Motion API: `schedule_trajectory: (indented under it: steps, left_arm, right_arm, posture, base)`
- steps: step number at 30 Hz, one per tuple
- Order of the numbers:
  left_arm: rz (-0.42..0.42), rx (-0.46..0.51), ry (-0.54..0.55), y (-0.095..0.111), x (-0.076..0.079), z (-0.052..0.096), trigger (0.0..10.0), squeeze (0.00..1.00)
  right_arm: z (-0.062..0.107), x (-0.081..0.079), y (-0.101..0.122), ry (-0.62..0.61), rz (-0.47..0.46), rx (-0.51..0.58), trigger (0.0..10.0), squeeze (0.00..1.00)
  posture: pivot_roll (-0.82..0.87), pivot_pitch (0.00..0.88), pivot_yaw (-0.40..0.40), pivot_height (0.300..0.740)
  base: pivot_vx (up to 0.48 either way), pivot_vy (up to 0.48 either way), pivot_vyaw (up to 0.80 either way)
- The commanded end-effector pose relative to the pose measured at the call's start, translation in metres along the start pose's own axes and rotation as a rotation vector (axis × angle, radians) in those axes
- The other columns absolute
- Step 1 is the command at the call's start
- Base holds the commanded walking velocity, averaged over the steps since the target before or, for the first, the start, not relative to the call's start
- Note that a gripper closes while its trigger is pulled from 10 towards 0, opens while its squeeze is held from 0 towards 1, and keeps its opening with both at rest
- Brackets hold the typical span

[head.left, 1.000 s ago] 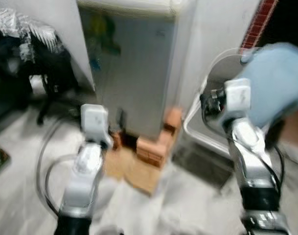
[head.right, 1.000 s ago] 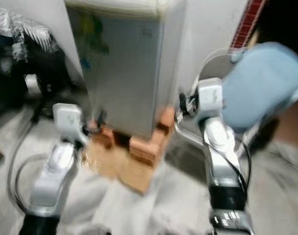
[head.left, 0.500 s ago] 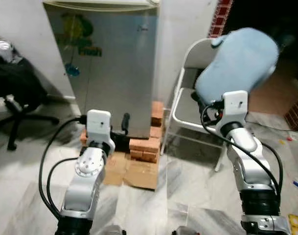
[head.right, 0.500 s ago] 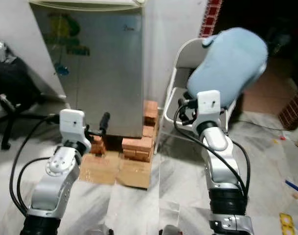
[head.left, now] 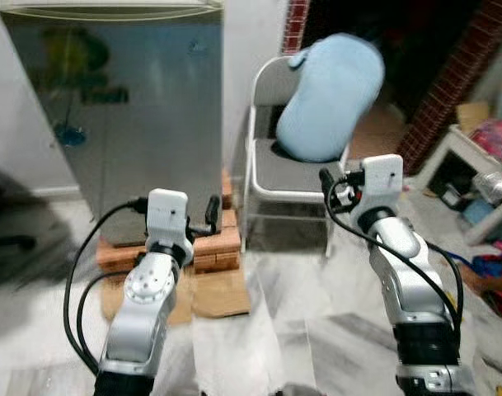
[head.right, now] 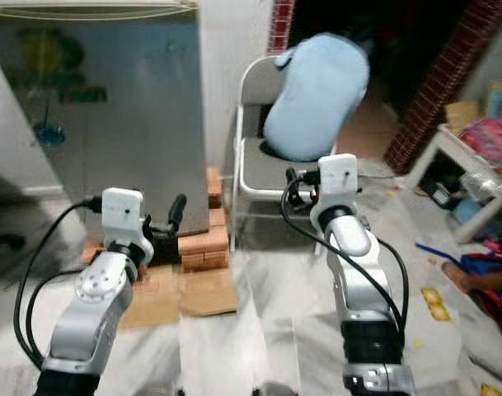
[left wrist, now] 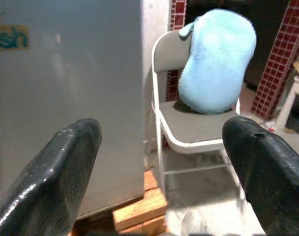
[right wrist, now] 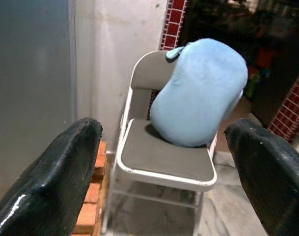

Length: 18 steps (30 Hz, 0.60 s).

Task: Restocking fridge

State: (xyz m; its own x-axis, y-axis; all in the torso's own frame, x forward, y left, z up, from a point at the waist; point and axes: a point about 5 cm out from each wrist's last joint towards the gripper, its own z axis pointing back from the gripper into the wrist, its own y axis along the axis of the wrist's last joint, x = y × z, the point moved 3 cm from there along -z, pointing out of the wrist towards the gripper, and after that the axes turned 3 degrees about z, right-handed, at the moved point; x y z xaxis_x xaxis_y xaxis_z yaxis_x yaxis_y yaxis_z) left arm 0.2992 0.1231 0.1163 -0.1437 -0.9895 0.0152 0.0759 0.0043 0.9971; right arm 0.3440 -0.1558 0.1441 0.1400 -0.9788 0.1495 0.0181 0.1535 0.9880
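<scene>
A small grey fridge [head.left: 110, 107] stands on bricks [head.left: 213, 245] at the left, its door closed, with a green and blue sticker on the front. Both arms are raised in front of me at about the same height. My left gripper [left wrist: 161, 132] is open and empty; it faces the fridge's right edge [left wrist: 90, 98] and the chair beside it. My right gripper [right wrist: 163, 130] is also open and empty, and faces a white folding chair [right wrist: 164, 157] that holds a light blue cushion [right wrist: 198, 93]. One black left finger [head.left: 213, 208] shows near the fridge's lower corner.
Flattened cardboard [head.left: 213, 293] lies on the marble floor before the bricks. A red brick pillar [head.left: 296, 16] rises behind the chair. At the right stand a low white table [head.left: 469, 153] and coloured clutter on the floor [head.left: 490, 268].
The camera has swung to the right: the fridge now sits at the picture's left, the chair near the middle, and the table and clutter have come into view. Both grippers stay open.
</scene>
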Motion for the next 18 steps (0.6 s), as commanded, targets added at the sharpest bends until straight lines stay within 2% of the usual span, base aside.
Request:
schedule_trajectory:
  steps: [1,6,13,18]
  left_arm:
    - [-0.009,0.014,-0.007,0.005,-0.001,-0.001,10.0,0.0]
    - [-0.009,0.017,-0.018,0.006,0.001,0.0,10.0,0.0]
    - [-0.007,0.026,-0.033,0.008,0.001,0.001,10.0,0.0]
    - [-0.02,0.0,-0.033,0.002,-0.008,0.007,10.0,0.0]
  right_arm:
    - [-0.002,0.0,0.007,0.004,-0.002,0.02,10.0,0.0]
    - [-0.001,0.0,0.006,-0.001,-0.002,0.017,10.0,0.0]
    - [0.003,0.001,0.002,-0.026,-0.014,0.011,10.0,0.0]
    - [0.017,0.009,-0.012,-0.088,-0.047,-0.032,10.0,0.0]
  posture:
    - [0.05,0.0,-0.023,0.74]
    - [0.05,0.0,-0.021,0.74]
    - [0.05,0.0,-0.013,0.74]
    - [0.04,0.0,0.012,0.74]
  base:
    - [0.0,0.48,-0.8]
    - [0.0,0.385,-0.8]
    - [0.0,0.0,-0.8]
    - [0.0,0.0,-0.8]
